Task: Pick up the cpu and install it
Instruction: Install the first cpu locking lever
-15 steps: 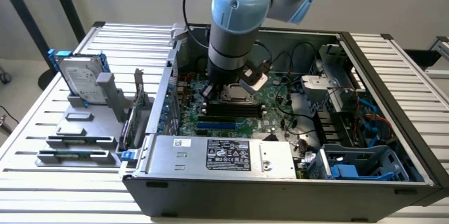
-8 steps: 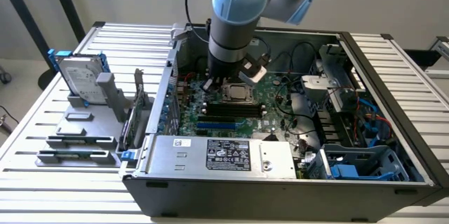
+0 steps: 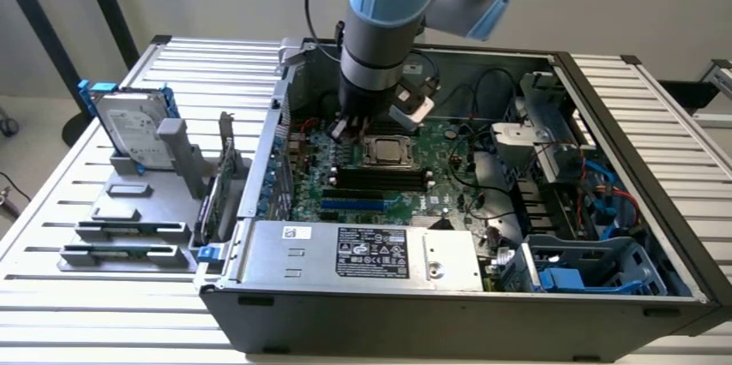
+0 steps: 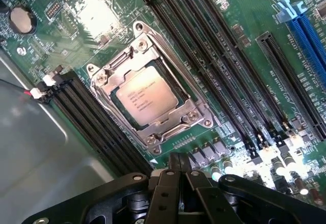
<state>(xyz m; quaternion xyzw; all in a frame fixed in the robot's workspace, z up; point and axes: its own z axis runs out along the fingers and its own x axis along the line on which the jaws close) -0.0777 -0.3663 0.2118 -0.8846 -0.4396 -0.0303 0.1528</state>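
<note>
The arm's black two-fingered tool hangs inside the open grey desktop computer case, just above the green motherboard. Its fingers are pressed together with nothing between them.

The small flat square cpu with its silvery metal top lies seated in the silver metal socket frame on the motherboard, just beyond the tool's closed fingertips and apart from them. In the exterior view the cpu sits just beside the tool, toward the exterior view's right.

Long black memory slots run along one side of the socket, close under the tool, and more of them run on the socket's far side. Further out from the tool, past those, are blue expansion slots. A round silver coin battery sits on the board well away from the tool, beyond the socket.

Outside the case, well apart from the tool on the exterior view's left, a silver hard drive with blue brackets stands upright in a grey holder on the slatted white table. A grey power supply box with a label sits at the near edge of the case.
</note>
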